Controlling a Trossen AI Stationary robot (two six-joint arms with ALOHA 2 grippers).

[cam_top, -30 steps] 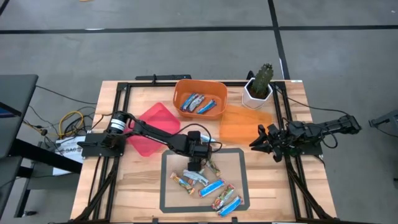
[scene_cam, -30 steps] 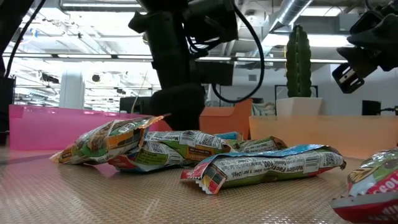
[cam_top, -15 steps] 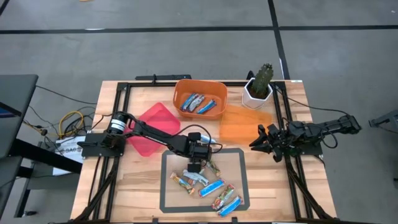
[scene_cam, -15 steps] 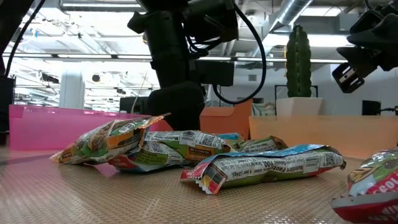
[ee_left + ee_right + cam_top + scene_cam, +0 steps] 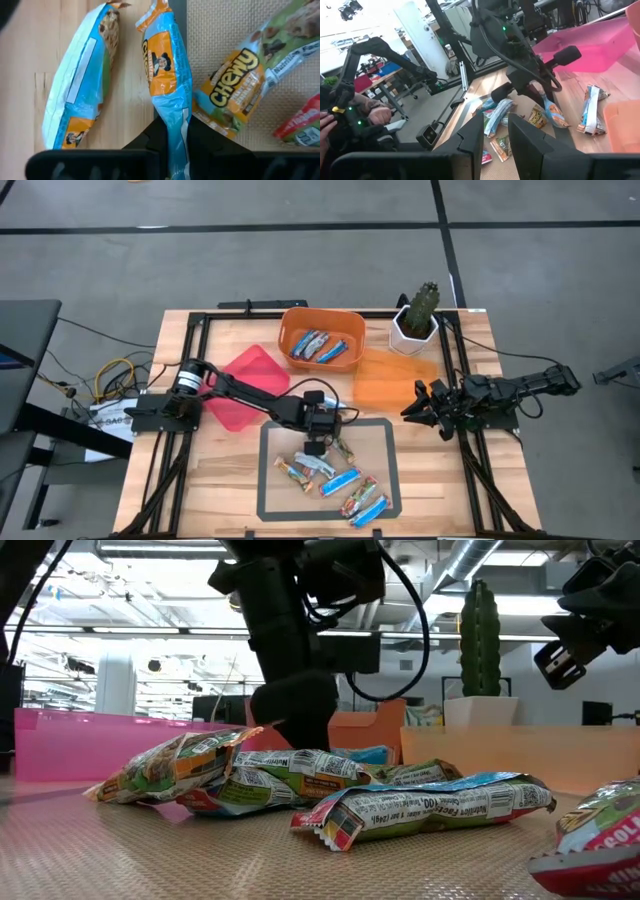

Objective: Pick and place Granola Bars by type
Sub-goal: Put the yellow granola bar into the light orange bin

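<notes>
Several granola bars lie in a loose pile on the grey mat; more sit in the orange bin. My left gripper hangs over the mat's far edge, shut on a blue and orange bar. A second blue bar lies beside it on the wood, and a green Chewy bar rests on the mat. My right gripper waits at the table's right, above the right orange bin's edge, fingers apart and holding nothing. My left gripper pinches the blue bar between its two fingers, on the wrapper's long sides in the half nearer the wrist. The fingers point down from above and lie across the bar. The wrapper is squeezed narrow there. Whether it is off the table I cannot tell.
A pink bin stands at the left, an orange bin at the right, and a potted cactus at the far right corner. Black rails run along the table's sides. Bare wood shows near the front left.
My left arm has shifted slightly over the mat's far edge. In the low view, more of a blue bar's end now shows behind the pile than before. The right arm has kept still.
</notes>
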